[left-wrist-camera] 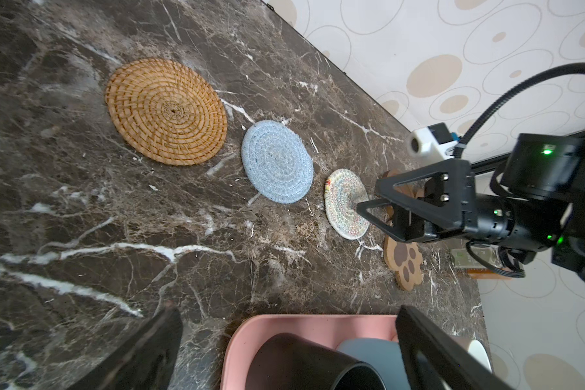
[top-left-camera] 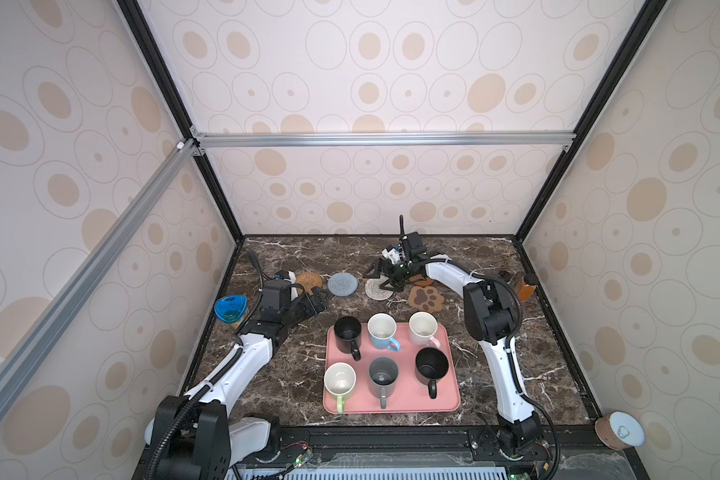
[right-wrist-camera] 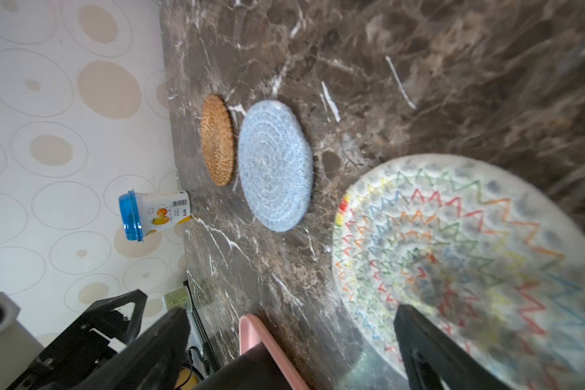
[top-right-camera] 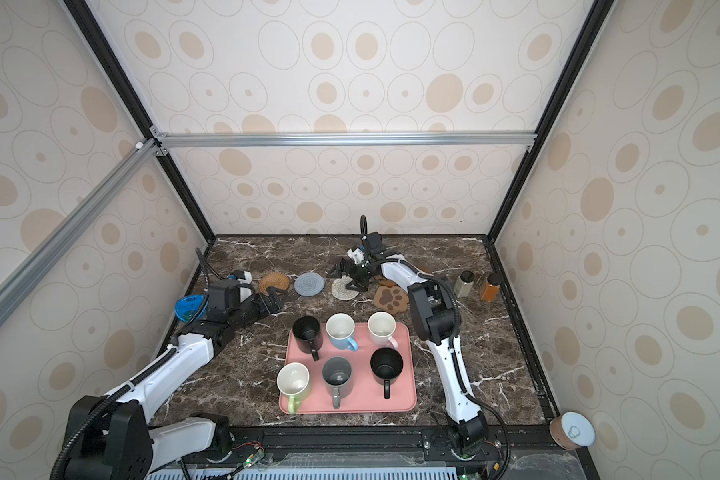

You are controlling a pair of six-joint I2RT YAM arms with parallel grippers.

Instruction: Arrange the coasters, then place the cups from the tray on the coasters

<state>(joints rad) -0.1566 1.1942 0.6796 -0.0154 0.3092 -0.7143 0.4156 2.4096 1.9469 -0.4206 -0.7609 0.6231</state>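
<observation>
Along the back of the marble table lie the coasters: tan rattan (top-left-camera: 309, 281), blue-grey woven (top-left-camera: 342, 284), cream woven (top-left-camera: 378, 291) and brown paw-shaped (top-left-camera: 426, 300), with a brown disc (top-left-camera: 424, 282) partly hidden behind the right arm. Several cups stand on the pink tray (top-left-camera: 449, 399), among them a black (top-left-camera: 347, 332), a light blue (top-left-camera: 382, 330) and a grey one (top-left-camera: 383, 376). My right gripper (top-left-camera: 378, 280) hangs open just over the cream coaster (right-wrist-camera: 453, 243), holding nothing. My left gripper (top-left-camera: 319, 297) is open and empty between the rattan coaster (left-wrist-camera: 166, 111) and the tray's far left corner (left-wrist-camera: 250, 327).
A blue-lidded tub (top-left-camera: 230, 309) sits at the table's left edge. Two small bottles (top-right-camera: 463, 283), (top-right-camera: 490, 286) stand at the back right. A brown can with a pale lid (top-left-camera: 619, 430) lies at the front right. Patterned walls close in three sides.
</observation>
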